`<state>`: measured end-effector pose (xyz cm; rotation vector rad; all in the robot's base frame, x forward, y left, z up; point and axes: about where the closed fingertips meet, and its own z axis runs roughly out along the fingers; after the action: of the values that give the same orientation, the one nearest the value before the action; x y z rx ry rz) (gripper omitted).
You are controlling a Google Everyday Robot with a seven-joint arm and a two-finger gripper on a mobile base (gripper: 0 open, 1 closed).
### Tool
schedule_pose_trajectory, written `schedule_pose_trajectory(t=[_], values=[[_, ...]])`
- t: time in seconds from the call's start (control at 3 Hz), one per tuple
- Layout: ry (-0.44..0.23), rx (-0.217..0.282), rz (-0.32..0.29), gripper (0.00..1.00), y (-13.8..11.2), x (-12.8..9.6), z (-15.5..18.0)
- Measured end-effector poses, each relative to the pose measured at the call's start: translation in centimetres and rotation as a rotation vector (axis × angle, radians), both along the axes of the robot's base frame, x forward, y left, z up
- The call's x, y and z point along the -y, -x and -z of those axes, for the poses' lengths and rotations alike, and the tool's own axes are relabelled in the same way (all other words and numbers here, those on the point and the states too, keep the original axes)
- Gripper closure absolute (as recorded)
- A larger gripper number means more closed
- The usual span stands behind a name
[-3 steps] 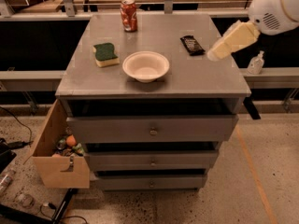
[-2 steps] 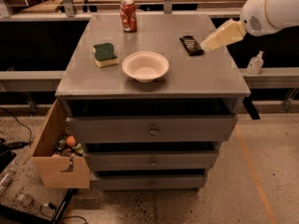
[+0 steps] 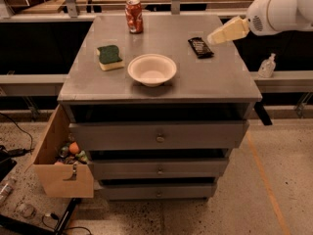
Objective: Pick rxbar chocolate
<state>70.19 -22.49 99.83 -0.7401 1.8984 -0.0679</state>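
Note:
The rxbar chocolate [image 3: 200, 47], a small flat bar in a black wrapper with pale lettering, lies on the grey cabinet top [image 3: 205, 80] near its right edge. My gripper [image 3: 226, 32] comes in from the upper right on a white arm. Its cream-coloured tip hangs just right of and above the bar, apart from it.
A white bowl [image 3: 152, 69] sits in the middle of the top. A green-and-yellow sponge [image 3: 110, 57] lies to its left. A red soda can [image 3: 134, 16] stands at the back. A cardboard box [image 3: 61, 163] with items hangs at the cabinet's left. A bottle [image 3: 267, 66] stands to the right.
My gripper has moved farther back and to the left, from beside the cabinet's right edge to just over the bar's right end. The objects on the top have not moved.

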Motion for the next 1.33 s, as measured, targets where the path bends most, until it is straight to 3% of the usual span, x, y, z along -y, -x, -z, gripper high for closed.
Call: schedule_pose_trajectory(t=[0.33,0.67,1.33], values=[[-0.052,0.011,0.012,0.0,-2.6,-0.8,0.9],[-0.094,0.012,0.02,0.0,-6.8,-1.9,2.4],[-0.155,-0.029,0.024,0.0,-13.2,-4.4,6.5]])
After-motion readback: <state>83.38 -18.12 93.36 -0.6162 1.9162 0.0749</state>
